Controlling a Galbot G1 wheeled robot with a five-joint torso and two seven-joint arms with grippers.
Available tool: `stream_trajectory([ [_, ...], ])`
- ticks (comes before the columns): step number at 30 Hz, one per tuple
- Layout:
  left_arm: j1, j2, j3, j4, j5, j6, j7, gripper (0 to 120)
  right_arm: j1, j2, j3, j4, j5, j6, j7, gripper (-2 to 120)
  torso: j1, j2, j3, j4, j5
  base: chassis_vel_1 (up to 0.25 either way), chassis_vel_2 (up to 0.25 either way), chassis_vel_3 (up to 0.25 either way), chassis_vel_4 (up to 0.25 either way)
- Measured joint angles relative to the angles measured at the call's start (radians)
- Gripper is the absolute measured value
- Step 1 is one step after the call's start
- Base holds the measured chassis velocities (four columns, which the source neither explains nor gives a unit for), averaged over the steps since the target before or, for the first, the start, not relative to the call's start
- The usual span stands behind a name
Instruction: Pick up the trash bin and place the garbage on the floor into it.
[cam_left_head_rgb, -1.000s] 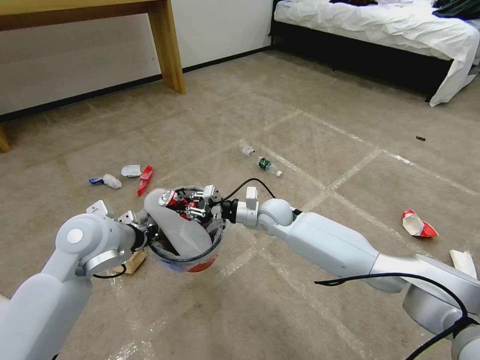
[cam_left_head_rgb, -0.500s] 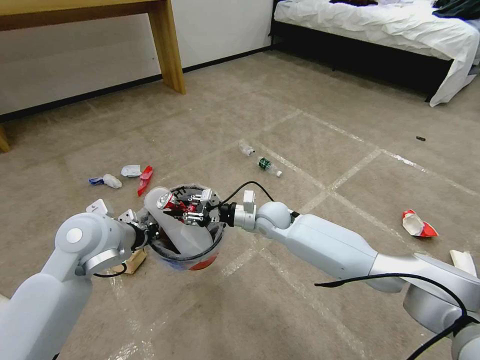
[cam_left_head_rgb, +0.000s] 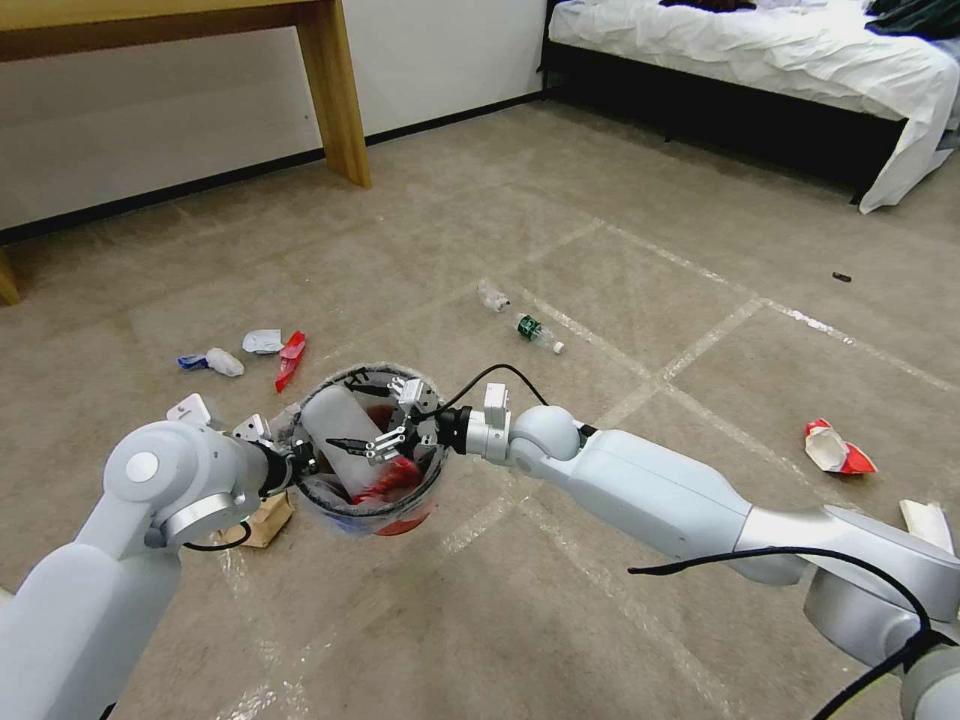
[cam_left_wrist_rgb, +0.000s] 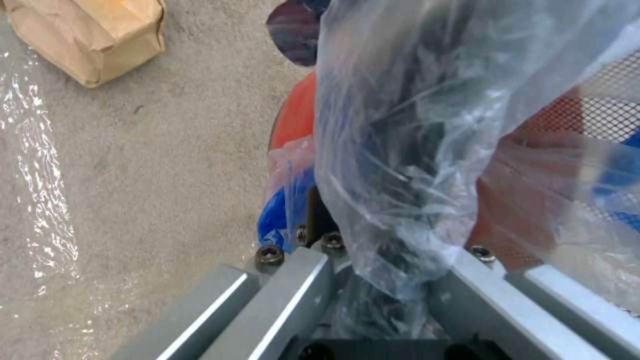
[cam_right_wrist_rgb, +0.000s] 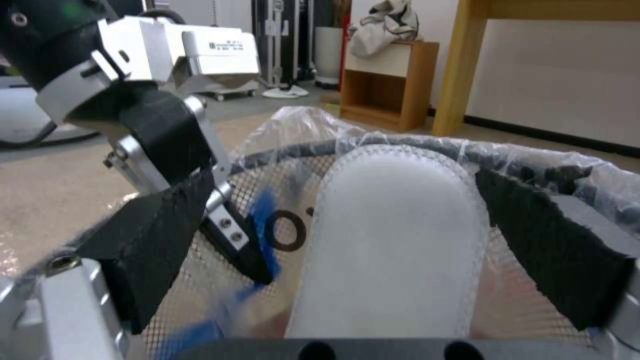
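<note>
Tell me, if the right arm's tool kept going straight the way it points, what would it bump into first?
Probably the white slipper standing in the trash bin; the open right tool faces it, though depth is hard to judge.

A bedroom: white-sheeted bed (cam_left_head_rgb: 780, 60), wooden table (cam_left_head_rgb: 200, 40), carpeted floor (cam_left_head_rgb: 600, 250) strewn with litter

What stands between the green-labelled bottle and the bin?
Nothing visible. Only bare floor lies between the bottle and the bin. The slipper stands in the bin and fills part of its mouth; the right gripper hangs open over it. The left gripper grips the rim.
</note>
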Motion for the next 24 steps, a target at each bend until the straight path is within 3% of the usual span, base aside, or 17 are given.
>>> stream_trajectory([
  [14,-0.002,-0.013,0.002,0.007,0.004,-0.001,-0.001,0,0.041,0.018,0.048,0.003,0.03,0.015,0.012,100,0.0,0.0,0.0,-0.0001,0.0,0.0,0.0,0.0,0.0],
  [24,0.009,-0.001,0.002,0.019,0.003,0.001,0.0,0,0.154,0.009,0.288,0.08,0.159,0.012,0.056,100,0.0,0.0,0.0,0.0002,-0.0001,0.0,0.0,0.0,0.0],
])
